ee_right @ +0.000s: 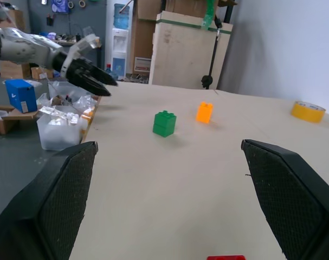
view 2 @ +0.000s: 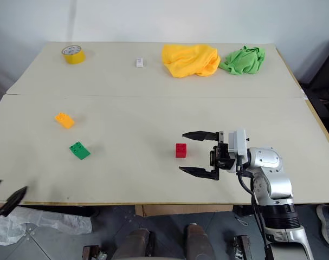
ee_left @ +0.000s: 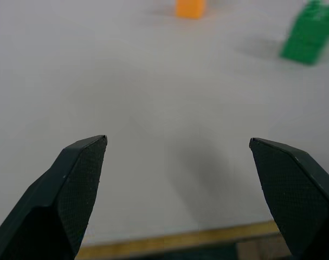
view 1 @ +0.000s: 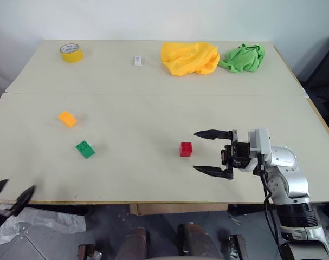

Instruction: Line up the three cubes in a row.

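Left eye view: the right hand (view 1: 211,152) hovers low, fingers spread wide and empty, just right of the red cube (view 1: 186,149). Left hand (view 1: 12,196), also spread, sits at the counter's (view 1: 153,108) near-left edge. Well left of red lies the green cube (view 1: 85,149), the orange-yellow cube (view 1: 67,118) just beyond it.

I see a matt, smooth table (view 1: 153,114), studded plastic cubes in red (view 1: 186,149), green (view 1: 85,149) and orange (view 1: 67,118), soft crumpled yellow cloth (view 1: 189,58), and finely textured black pads (ee_left: 77,184) on my left gripper.
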You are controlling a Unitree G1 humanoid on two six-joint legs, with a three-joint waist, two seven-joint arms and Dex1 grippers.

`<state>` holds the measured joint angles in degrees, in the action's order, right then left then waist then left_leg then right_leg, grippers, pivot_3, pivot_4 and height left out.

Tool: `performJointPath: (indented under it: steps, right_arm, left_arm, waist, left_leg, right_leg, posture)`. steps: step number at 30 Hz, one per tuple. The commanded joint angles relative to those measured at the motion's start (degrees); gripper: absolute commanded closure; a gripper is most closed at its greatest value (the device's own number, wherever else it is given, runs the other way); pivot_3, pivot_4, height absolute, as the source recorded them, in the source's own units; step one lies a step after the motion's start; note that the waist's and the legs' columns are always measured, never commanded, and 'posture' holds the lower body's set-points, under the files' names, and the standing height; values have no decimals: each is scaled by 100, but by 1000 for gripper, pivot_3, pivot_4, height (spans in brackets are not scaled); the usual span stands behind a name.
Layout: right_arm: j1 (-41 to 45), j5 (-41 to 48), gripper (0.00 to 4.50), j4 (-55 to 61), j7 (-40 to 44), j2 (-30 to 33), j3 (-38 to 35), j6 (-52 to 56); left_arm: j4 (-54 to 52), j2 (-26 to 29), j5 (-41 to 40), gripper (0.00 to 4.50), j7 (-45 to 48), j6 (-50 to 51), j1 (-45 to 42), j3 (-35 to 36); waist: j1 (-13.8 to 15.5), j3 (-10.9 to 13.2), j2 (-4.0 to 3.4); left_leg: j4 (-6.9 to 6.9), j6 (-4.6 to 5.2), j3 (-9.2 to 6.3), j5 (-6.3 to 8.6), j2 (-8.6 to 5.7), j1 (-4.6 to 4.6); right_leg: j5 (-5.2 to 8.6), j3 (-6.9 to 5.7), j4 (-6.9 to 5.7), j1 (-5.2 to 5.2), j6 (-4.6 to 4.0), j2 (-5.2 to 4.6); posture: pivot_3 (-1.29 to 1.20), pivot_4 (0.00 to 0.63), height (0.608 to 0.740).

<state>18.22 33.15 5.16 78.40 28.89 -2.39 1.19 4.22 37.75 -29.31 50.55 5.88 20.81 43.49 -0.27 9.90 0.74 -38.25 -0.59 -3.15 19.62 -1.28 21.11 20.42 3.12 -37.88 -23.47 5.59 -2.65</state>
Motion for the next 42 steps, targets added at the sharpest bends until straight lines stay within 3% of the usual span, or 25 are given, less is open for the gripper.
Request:
performJointPath:
  steps: [1, 7, 13, 16, 24, 29, 32, 35, 38, 42]
  right_arm:
    - [-198, 199, 30, 440, 202, 146, 23, 1]
    - [-284, 177, 30, 698, 62, 157, 164, 76]
    - [-234, 126, 30, 749, -123, 159, 182, 84]
    - [-195, 92, 0, 738, -239, 142, 162, 56]
    - [-221, 11, 0, 714, -413, 162, 126, -15]
    - [-253, 99, 0, 615, -425, 503, -219, 55]
    - [-486, 88, 0, 644, -352, 733, -354, 49]
    - [-695, 77, 0, 772, -356, 853, -411, 40]
    - [-793, 74, 0, 955, -556, 846, -456, 65]
    - [-1005, 93, 0, 1245, -820, 852, -532, 116]
  left_arm:
    - [-313, 368, 53, 0, 144, 85, -518, -500]
    - [24, 495, 374, 0, 75, 362, -1858, -1681]
    - [585, 450, 813, 0, -246, 280, -2440, -2146]
    - [599, 468, 877, 604, -298, 275, -2476, -2187]
    - [876, 581, 884, 3014, 157, 264, -2848, -2436]
    - [637, 741, 691, 3009, 1655, 90, -4160, -3277]
    - [977, 456, 1086, 3009, 2233, -115, -5142, -4159]
    - [1574, 0, 1386, 3009, 2603, -296, -5932, -4795]
    - [2529, -342, 2088, 3009, 2754, -1119, -6487, -5407]
    - [3486, -717, 2373, 3009, 2604, -1606, -6965, -5561]
  waist:
    - [11, 0, 0]
    - [-57, 1, -3]
    - [-168, 1, -2]
    - [-139, 1, -2]
    - [-101, 1, -2]
    - [23, 2, 0]
    - [47, 2, -1]
    - [45, 2, -2]
    - [-19, 3, 0]
    - [-85, 6, 5]
  left_leg:
    - [0, -3, -2, -1, 0, 0]
    - [1, -29, -1, -16, 0, 1]
    - [6, -30, 3, -17, 3, 7]
    - [4, -30, 3, -17, 3, 10]
    - [-5, -30, 2, -17, 2, 9]
    - [-31, -32, -5, -17, 1, 19]
    - [-47, -25, -8, -14, -6, 21]
    - [-56, -21, -9, -11, -9, 22]
    - [-62, -20, -2, -11, -7, 25]
    - [-63, -22, 12, -12, 2, 24]
  right_leg:
    - [0, -3, 0, 0, 0, 0]
    - [-1, -3, -1, -4, 0, 4]
    - [-1, -4, -7, -16, 0, 10]
    - [-1, -4, -6, -18, 0, 9]
    - [-1, -4, -6, -14, 0, 7]
    - [-1, -16, -9, -12, 0, 6]
    - [-4, -21, -7, -1, 5, 1]
    - [-6, -23, -8, 2, 8, 3]
    - [-6, -18, -14, -3, 10, 12]
    - [-6, -3, -32, -17, 10, 23]
  posture:
    - [0, 150, 740]
    - [0, 150, 740]
    - [0, 150, 740]
    - [0, 150, 740]
    - [0, 150, 740]
    - [0, 150, 740]
    - [0, 150, 740]
    - [0, 150, 740]
    - [0, 150, 740]
    - [0, 150, 740]
